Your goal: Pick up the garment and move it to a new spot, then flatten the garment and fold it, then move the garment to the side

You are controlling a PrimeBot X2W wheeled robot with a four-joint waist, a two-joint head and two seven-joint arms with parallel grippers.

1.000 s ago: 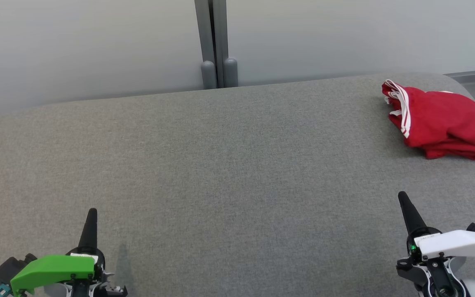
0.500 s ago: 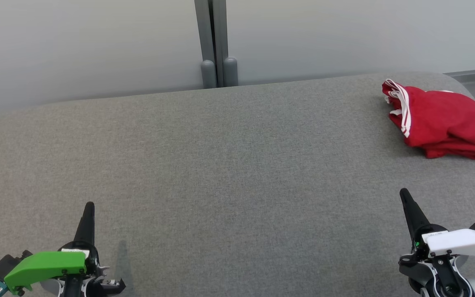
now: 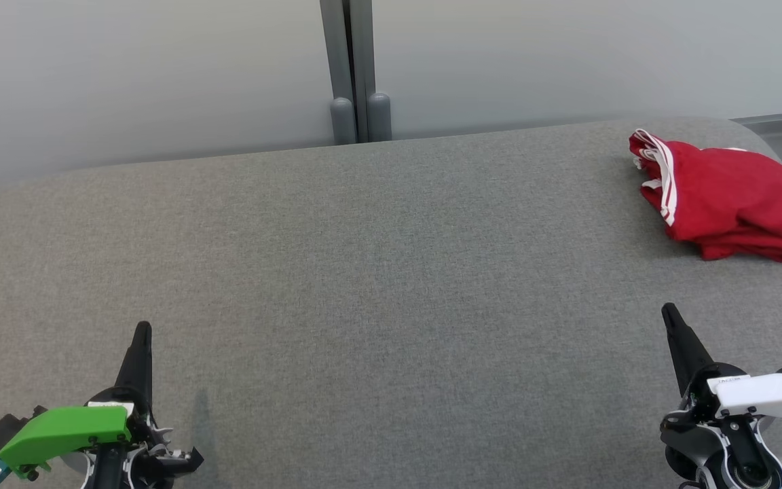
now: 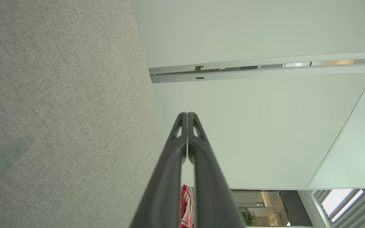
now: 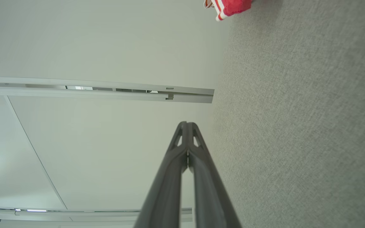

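Currently L tool (image 3: 141, 327) & R tool (image 3: 667, 310) both fully closed, empty — red garment (image 3: 723, 200) bunched far-right on grey surface (image 3: 364, 272).

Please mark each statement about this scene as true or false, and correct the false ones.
1. The red garment lies bunched at the far right of the grey surface. True.
2. The right gripper holds the garment. False: it is shut on nothing, well apart from the garment.
3. The left gripper is open. False: its fingers are pressed together.
4. The garment has white stripes. True.
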